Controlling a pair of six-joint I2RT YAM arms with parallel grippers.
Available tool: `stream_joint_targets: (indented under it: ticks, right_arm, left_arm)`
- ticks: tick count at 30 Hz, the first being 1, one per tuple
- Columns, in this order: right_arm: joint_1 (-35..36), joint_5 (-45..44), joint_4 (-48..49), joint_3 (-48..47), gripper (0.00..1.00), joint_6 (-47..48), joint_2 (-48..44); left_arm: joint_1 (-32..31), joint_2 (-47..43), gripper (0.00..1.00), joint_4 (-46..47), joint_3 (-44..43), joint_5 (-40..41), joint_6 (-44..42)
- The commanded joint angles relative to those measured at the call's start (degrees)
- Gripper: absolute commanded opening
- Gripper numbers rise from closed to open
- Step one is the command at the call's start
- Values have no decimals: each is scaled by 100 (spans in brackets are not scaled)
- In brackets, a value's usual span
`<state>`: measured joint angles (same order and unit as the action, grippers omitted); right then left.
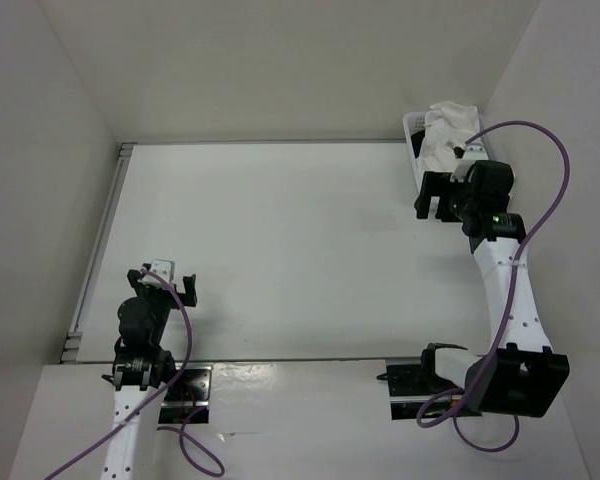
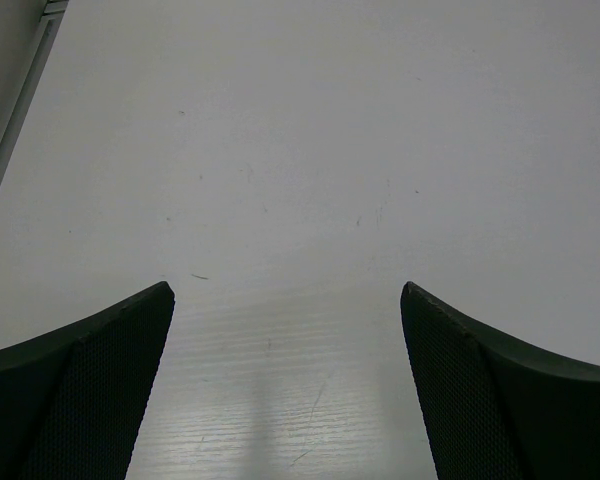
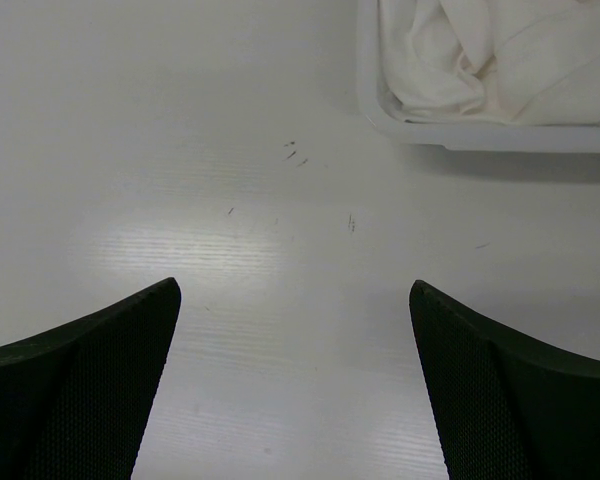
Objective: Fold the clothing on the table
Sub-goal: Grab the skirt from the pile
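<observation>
Crumpled white cloth (image 1: 450,128) is lying in a white plastic basket (image 3: 372,105) at the flat white desk's (image 1: 280,250) far right corner. The right black claw (image 1: 436,208) is hovering wide open just beside it. The left black claw (image 1: 170,285) is gaping near the grey left edge strip (image 1: 98,250).

White clothing (image 1: 448,128) crumpled, far-right table (image 1: 280,250) corner

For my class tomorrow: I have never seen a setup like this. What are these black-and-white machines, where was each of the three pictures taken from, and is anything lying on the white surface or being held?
These are two robot arms fixed at the near edge of a white table. The overhead picture looks down from above and behind them. The other two come from cameras on each wrist; the dark curved shapes at the bottom are that arm's own fingers. The left gripper and the right gripper both stand open and hold nothing. In the far right corner sits a white basket with crumpled white cloth inside; whether that cloth is pleated cannot be told.
</observation>
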<state>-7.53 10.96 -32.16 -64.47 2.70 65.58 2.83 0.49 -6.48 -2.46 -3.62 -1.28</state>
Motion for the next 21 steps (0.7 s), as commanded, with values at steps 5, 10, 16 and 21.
stream_joint_targets:
  ticks: [5,10,16,21]
  right_arm:
    - [-3,11,176,31,99,99,138]
    - [-3,11,122,-22,99,99,192]
    - [-3,11,70,-22,99,99,8]
    - [-3,195,70,-22,99,152,-54]
  left_arm:
    - [-19,-752,100,121,211,37,40]
    - [-19,-752,100,121,211,37,40]
    - [-19,-752,100,173,-324,307,-118]
    - [-19,-639,100,296,-1771,538,-364]
